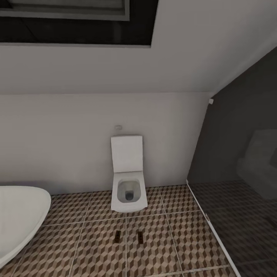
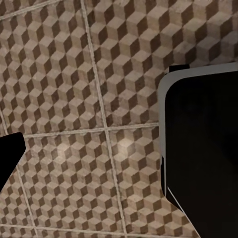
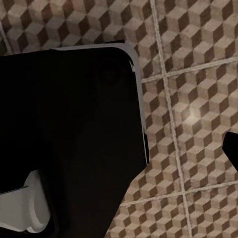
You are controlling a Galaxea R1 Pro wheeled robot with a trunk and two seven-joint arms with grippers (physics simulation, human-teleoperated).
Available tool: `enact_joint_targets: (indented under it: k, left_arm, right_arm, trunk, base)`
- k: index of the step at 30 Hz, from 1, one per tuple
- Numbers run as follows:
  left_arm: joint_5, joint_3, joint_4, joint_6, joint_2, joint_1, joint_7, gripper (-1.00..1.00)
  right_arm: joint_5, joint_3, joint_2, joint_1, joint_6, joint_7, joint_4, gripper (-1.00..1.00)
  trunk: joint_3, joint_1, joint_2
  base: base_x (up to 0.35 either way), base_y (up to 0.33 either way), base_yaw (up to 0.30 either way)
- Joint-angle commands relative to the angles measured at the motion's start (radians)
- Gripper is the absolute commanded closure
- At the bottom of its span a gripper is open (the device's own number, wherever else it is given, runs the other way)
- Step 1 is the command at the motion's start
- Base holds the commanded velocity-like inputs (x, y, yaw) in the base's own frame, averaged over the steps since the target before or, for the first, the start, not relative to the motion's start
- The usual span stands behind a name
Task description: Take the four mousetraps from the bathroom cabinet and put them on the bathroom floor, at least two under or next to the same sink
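Hanging over the patterned bathroom floor (image 2: 74, 99), my two claws give little away: in the left wrist view a black tip juts in at the edge and a big dark grey-rimmed slab of my own body covers one side, and the right wrist view looks much the same, so I cannot tell whether either claw is spread or pressed together, nor whether anything is pinched in them. Further out, the head view finds two mousetraps (image 1: 117, 237) lying flat on the tiles just in front of the white toilet (image 1: 128, 192), side by side but apart (dark little slats, wire too small to make out). I judge they sit there as already placed. The bathtub (image 1: 19, 215) curves in at the left; a dark glass partition (image 1: 238, 223) closes the right.
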Motion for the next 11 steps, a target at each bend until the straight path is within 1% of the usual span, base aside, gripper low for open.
enact_joint_targets:
  k: [1,11]
  left_arm:
    - [0.010,-0.009,0.004,-0.006,0.000,-0.002,0.000,-1.00]
    - [0.009,-0.009,0.003,-0.008,0.000,-0.002,0.000,-1.00]
  right_arm:
    - [-0.010,0.006,0.000,-0.001,-0.004,0.005,0.001,-1.00]
    - [-0.010,0.006,0.000,-0.001,-0.004,0.005,0.001,-1.00]
  trunk:
    - [-0.002,0.001,-0.002]
    - [-0.002,0.001,-0.002]
  base:
    - [0.000,0.000,0.000]
    - [0.000,0.000,0.000]
